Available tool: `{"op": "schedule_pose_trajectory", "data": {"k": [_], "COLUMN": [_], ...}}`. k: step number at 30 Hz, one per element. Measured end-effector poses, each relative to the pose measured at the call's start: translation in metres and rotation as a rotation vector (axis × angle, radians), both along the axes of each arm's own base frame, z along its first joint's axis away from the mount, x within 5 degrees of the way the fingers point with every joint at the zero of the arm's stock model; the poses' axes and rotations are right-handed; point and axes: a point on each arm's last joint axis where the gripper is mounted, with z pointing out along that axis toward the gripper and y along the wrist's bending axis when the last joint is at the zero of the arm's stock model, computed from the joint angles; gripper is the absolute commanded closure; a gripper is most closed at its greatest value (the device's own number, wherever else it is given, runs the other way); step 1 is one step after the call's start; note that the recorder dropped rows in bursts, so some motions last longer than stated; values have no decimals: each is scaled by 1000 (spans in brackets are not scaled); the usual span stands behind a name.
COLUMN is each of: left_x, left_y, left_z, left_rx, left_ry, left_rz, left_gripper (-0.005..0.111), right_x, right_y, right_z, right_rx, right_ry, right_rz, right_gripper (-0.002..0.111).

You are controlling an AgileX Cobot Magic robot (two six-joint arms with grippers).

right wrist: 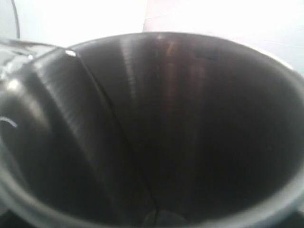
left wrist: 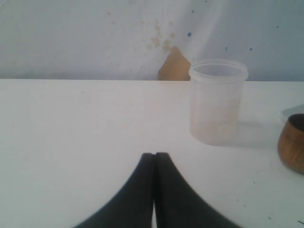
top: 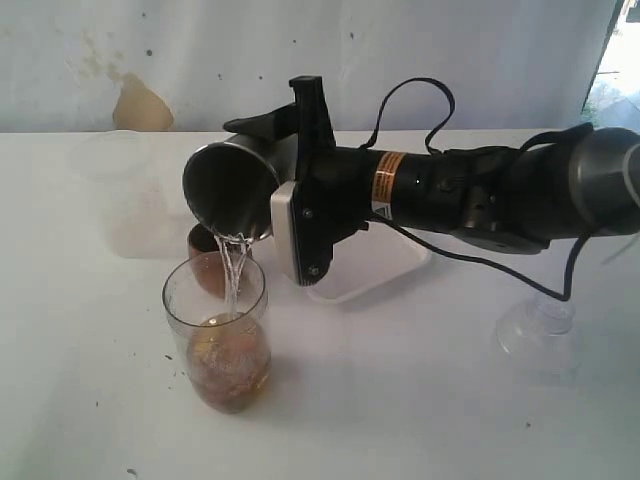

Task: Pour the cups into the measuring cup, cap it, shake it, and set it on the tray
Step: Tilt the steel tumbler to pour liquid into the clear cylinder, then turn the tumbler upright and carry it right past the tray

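sideways, right hand [top: 264, 160] grips steel tumbler [top: 228, 190] pouring into measuring cup [top: 216, 335]; left hand [left wrist: 155, 164] closed.

- The right arm [top: 450, 190] has a round black body, matt, shaped like a thick tube.
- An orange-yellow label [top: 389, 185] goes around it as a band. Its dark print is too small to read.
- Toward the far end, the casing [top: 600, 165] becomes grey and smooth.
- A white plate [top: 297, 232] with rounded corners sits at the wrist, and small dark screws [top: 307, 212] show on the black part beside it.
- A thin black cable [top: 415, 90] makes a loop above the arm, and a second cable [top: 500, 265] runs under it.
- The left gripper [left wrist: 154, 156] has two black fingers [left wrist: 135, 199]. They are wide at the base and narrow at the tips, with curved outer edges.
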Motion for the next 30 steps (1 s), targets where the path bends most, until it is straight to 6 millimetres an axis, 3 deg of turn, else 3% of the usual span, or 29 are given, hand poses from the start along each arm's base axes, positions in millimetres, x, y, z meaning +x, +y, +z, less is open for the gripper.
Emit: {"op": "schedule_pose_trajectory", "data": {"k": [6, 14, 19, 24, 30], "left_x": [0, 0, 0, 0, 0], "left_y": [0, 0, 0, 0, 0], "left_z": [0, 0, 0, 0, 0], "left_rx": [0, 0, 0, 0, 0], "left_ry": [0, 0, 0, 0, 0], "left_rz": [0, 0, 0, 0, 0], "left_gripper": [107, 107, 107, 107, 107], "right_x": [0, 5, 16, 28, 47], "right_y": [0, -3, -12, -32, -82], "right_z": [0, 4, 9, 9, 10], "right_rx": [57, 469, 721, 895, 1051], "right_ry": [84, 583, 718, 770, 778], "right_rz": [-15, -147, -293, -438, -571], "right_gripper": [108, 108, 108, 108, 108]}}
